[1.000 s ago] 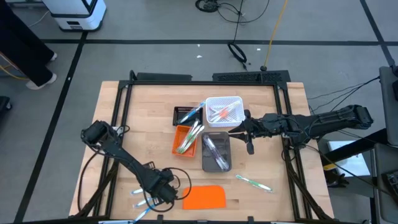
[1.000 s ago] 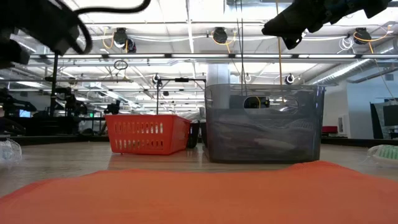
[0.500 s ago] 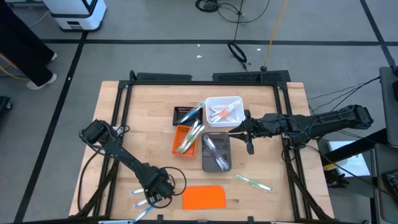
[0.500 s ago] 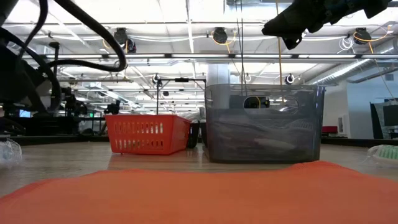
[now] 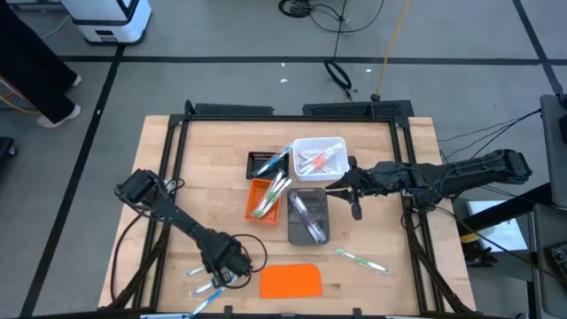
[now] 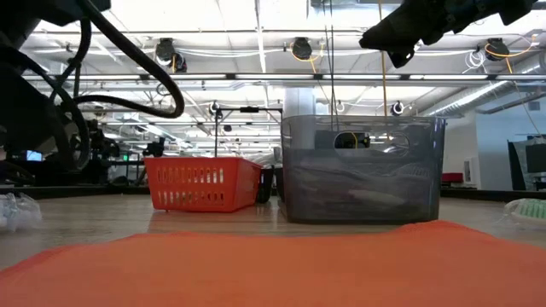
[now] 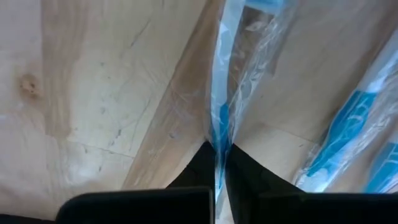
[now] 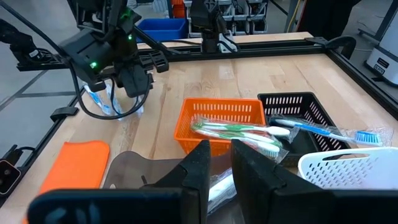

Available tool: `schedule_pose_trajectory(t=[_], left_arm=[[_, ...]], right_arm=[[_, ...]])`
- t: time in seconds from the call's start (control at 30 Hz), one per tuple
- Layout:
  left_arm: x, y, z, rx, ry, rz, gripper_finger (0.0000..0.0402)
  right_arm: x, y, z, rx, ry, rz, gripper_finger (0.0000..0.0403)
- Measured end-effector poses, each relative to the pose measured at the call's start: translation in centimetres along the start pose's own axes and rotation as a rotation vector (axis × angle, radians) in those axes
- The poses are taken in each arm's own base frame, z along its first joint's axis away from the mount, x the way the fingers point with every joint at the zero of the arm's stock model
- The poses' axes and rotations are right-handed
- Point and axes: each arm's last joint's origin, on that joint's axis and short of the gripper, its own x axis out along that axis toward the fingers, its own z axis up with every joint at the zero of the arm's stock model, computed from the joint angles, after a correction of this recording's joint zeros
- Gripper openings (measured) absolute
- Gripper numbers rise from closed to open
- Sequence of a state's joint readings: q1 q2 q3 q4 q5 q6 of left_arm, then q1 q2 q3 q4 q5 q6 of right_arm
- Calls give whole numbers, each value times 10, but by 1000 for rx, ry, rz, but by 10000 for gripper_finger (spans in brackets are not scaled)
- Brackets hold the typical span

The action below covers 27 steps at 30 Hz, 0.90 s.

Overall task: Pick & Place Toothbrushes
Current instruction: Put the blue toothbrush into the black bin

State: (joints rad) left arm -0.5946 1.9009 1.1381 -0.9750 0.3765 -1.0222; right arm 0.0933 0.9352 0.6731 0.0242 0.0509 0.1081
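Note:
Near the table's front left, my left gripper (image 5: 220, 273) is shut on a blue toothbrush in a clear wrapper (image 7: 219, 74). Two more blue toothbrushes (image 5: 200, 288) lie flat on the wood beside it. Green toothbrushes (image 5: 268, 197) lie in the orange tray, pink ones (image 5: 317, 161) in the white tray and pale ones (image 5: 307, 215) in the grey tray. One blue toothbrush (image 5: 276, 162) rests across the black tray. A single green toothbrush (image 5: 361, 260) lies on the table at the near right. My right gripper (image 8: 221, 163) hangs above the grey tray, its fingers slightly apart with nothing between them. My left gripper pinches the wrapped blue toothbrush (image 7: 218, 144) between its two fingertips, coming steeply from above. The stick runs on away from the fingers, close over the wood. I cannot tell whether it still rests on the table, or which end of it the fingers have.
A flat orange slab (image 5: 291, 280) lies just right of my left gripper at the front edge. The orange (image 5: 254, 190), black (image 5: 259, 163), white (image 5: 338, 146) and grey (image 5: 322, 197) trays cluster at the table's middle. A black frame (image 5: 177, 142) borders the table.
My left gripper has gone down and a little toward the table's left edge, onto the blue toothbrushes. My right arm has kept still.

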Motion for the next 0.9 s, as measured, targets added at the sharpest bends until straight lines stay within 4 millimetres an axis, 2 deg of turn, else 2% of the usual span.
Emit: schedule_pose_trajectory(t=[0.3,0.47,0.63,0.9], left_arm=[[-9,7,1,-9,42,66,8],[-30,15,-7,-29,21,90,4],[-63,24,-20,-13,-198,59,4],[-117,41,-40,43,-715,5,4]], right_arm=[[0,0,-1,-1,14,-2,59],[0,0,-1,-7,14,-2,59],[0,0,-1,-16,15,-2,59],[0,0,0,-16,0,0,59]])
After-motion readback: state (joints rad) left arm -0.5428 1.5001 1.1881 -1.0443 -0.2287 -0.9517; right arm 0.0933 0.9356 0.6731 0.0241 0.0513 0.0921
